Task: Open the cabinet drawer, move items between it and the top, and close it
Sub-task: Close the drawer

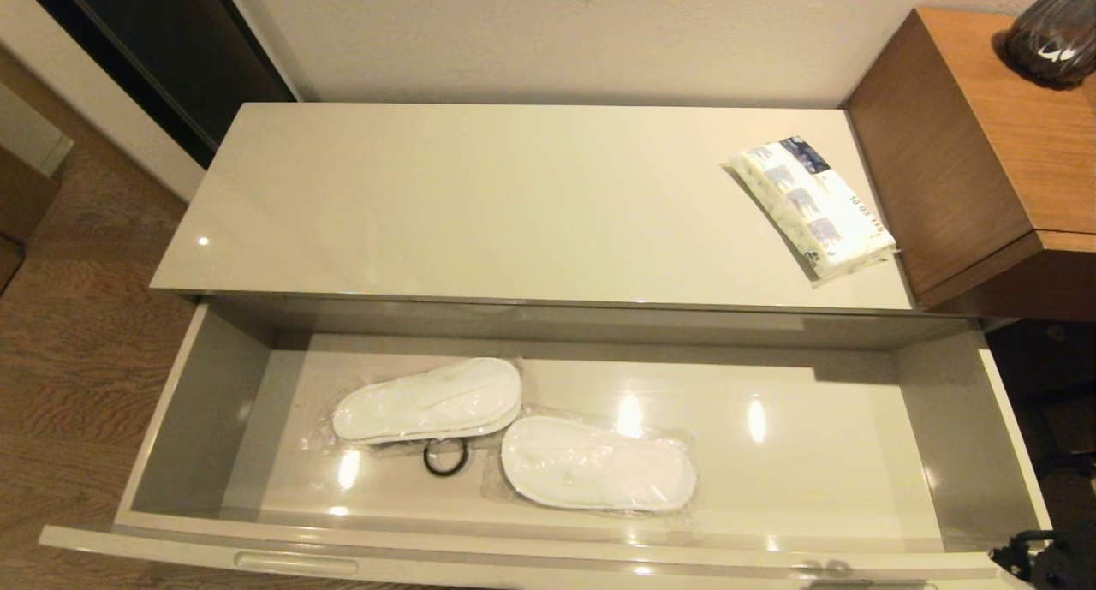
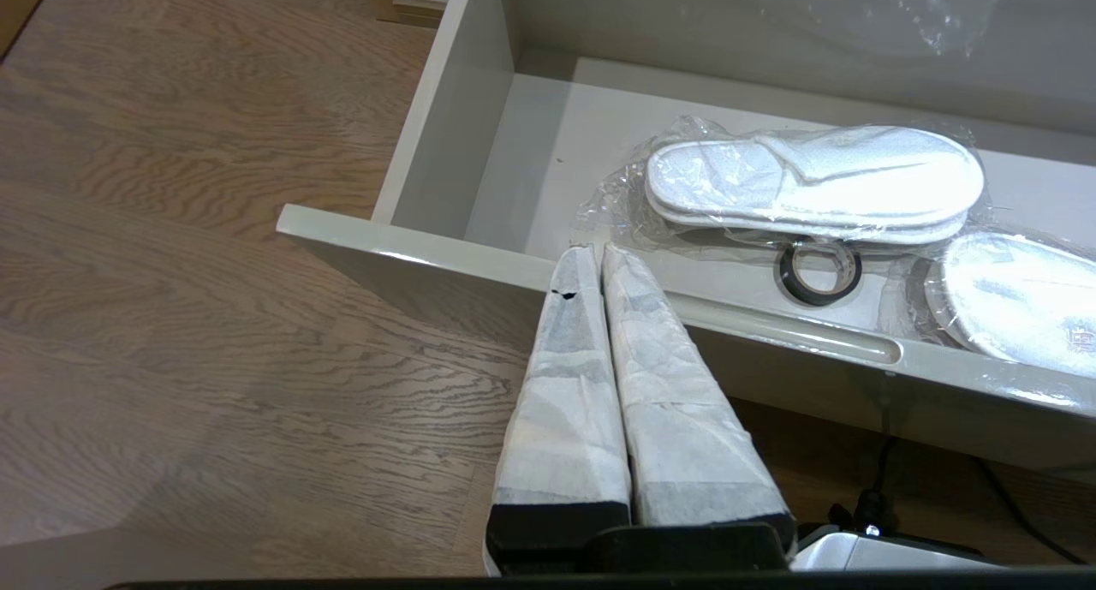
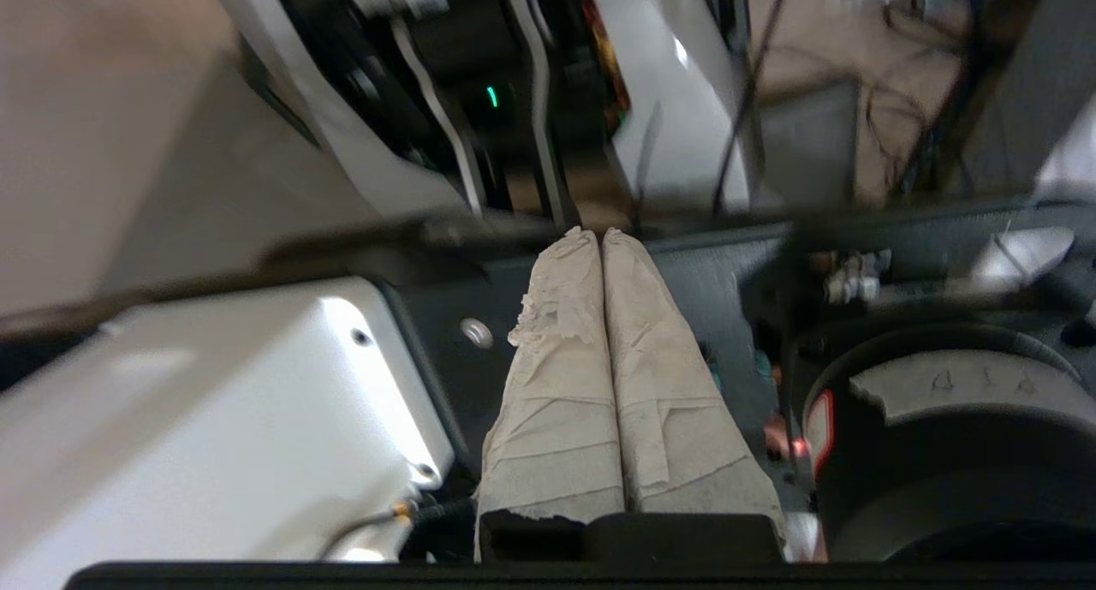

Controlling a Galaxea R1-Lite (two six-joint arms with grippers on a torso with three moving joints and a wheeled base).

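Observation:
The cabinet drawer (image 1: pixel 822 479) stands pulled wide open below the glossy cream top (image 1: pixel 479 205). Inside it lie two white slippers in clear wrap, one toward the left (image 1: pixel 428 400) and one toward the middle (image 1: pixel 597 463). The white tissue pack with blue prints (image 1: pixel 812 205) rests on the top at its right end. My left gripper (image 2: pixel 597 252) is shut and empty, its tips just outside the drawer's front rim (image 2: pixel 445 252), near the left slipper (image 2: pixel 813 175). My right gripper (image 3: pixel 599 235) is shut and empty, held low beside the robot's base, away from the drawer.
A small black ring (image 1: pixel 445 458) lies between the two slippers; it also shows as the ring (image 2: pixel 818 273) in the left wrist view. The brown wooden unit (image 1: pixel 976 153) with a dark vase (image 1: pixel 1055 29) stands right of the cabinet. Wood floor (image 1: pixel 77 350) lies to the left.

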